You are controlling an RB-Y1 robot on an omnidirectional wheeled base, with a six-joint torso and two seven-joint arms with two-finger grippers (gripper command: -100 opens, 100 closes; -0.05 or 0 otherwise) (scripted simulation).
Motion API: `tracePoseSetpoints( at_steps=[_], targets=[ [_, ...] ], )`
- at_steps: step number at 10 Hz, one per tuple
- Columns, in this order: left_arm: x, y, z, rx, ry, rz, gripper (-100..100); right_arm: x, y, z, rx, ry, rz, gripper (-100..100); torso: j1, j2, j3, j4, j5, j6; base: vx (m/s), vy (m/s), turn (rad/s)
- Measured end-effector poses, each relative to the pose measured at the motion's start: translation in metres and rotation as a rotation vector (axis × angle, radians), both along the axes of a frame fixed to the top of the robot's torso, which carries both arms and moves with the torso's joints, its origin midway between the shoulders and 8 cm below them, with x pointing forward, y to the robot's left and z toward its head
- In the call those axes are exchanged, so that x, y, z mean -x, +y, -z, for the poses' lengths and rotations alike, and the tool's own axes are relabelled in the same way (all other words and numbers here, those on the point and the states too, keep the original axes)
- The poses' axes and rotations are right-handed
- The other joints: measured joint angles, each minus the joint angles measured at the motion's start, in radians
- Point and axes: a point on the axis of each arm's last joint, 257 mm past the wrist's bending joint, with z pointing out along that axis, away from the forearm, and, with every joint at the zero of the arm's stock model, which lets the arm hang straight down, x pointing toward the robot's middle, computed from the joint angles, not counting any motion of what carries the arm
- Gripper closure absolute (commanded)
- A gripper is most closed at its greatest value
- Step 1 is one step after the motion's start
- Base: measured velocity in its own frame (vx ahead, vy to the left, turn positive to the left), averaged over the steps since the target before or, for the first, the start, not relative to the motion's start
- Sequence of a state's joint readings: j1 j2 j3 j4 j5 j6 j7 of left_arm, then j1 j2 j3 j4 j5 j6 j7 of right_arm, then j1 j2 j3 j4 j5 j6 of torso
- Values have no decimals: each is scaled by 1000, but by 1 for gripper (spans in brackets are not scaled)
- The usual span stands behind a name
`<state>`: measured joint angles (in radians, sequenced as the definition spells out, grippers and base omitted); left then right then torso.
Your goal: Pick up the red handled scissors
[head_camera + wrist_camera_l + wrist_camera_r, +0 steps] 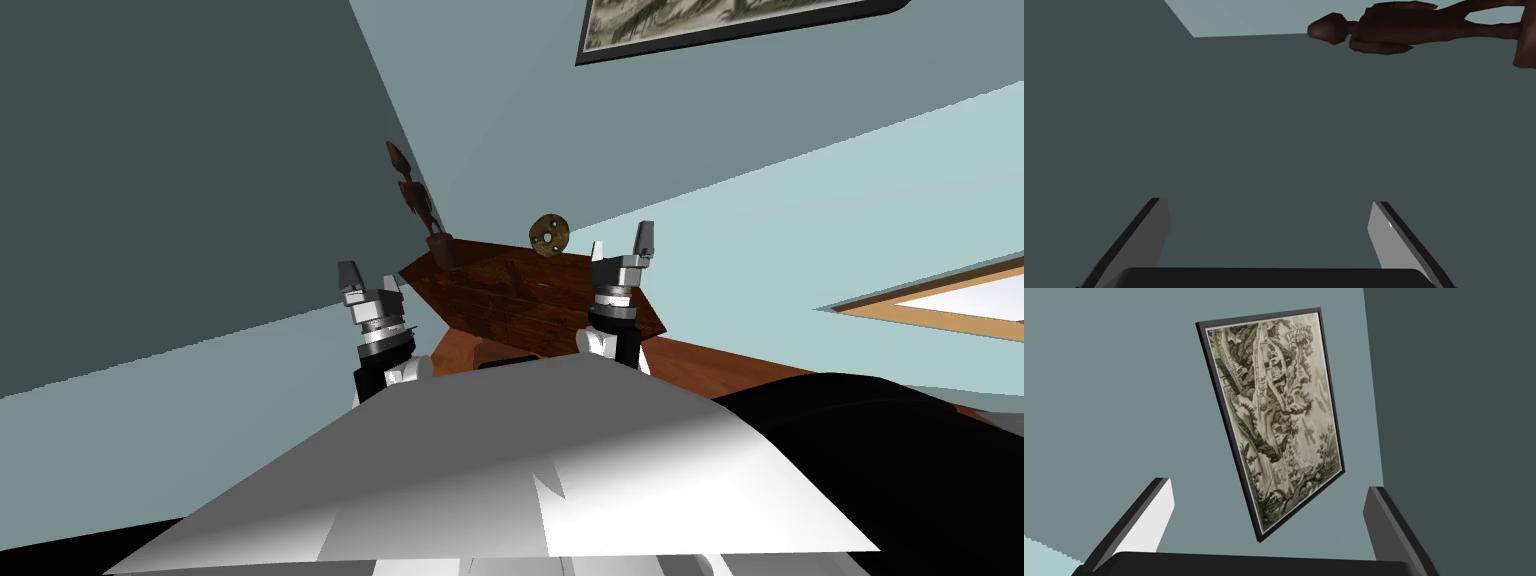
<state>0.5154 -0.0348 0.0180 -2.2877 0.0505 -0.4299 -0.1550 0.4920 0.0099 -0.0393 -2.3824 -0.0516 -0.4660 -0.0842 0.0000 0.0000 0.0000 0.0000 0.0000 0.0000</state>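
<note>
- Scissors (537, 285): I can only make out a tiny red fleck on the dark wooden table (480, 305), about mid-top. It's too small to tell which way the handles point.
- At the back of the table, a dark carved figurine (412, 195) stands at the far corner and a round brassy disc (549, 233) at the far edge. Both are apart from the red fleck.
- The right gripper (622, 245) is raised over the table's near side, closer to the fleck, with its fingers (1151, 513) spread and nothing between them.
- The left gripper (371, 280) is up beside the table's corner, also spread and empty.
- I'd say this is the pre-reach step. Next, tip a wrist down to get the scissors in view, then lower onto them.
</note>
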Motion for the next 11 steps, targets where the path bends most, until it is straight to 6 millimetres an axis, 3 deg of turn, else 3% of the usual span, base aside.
tracePoseSetpoints(
  at_steps=[11],
  targets=[
    [0,0,0,0,0,0,0,-27,27,77,251,217,-110,-100,1,4,2,1,0,0,-64,32,24]
  ],
)
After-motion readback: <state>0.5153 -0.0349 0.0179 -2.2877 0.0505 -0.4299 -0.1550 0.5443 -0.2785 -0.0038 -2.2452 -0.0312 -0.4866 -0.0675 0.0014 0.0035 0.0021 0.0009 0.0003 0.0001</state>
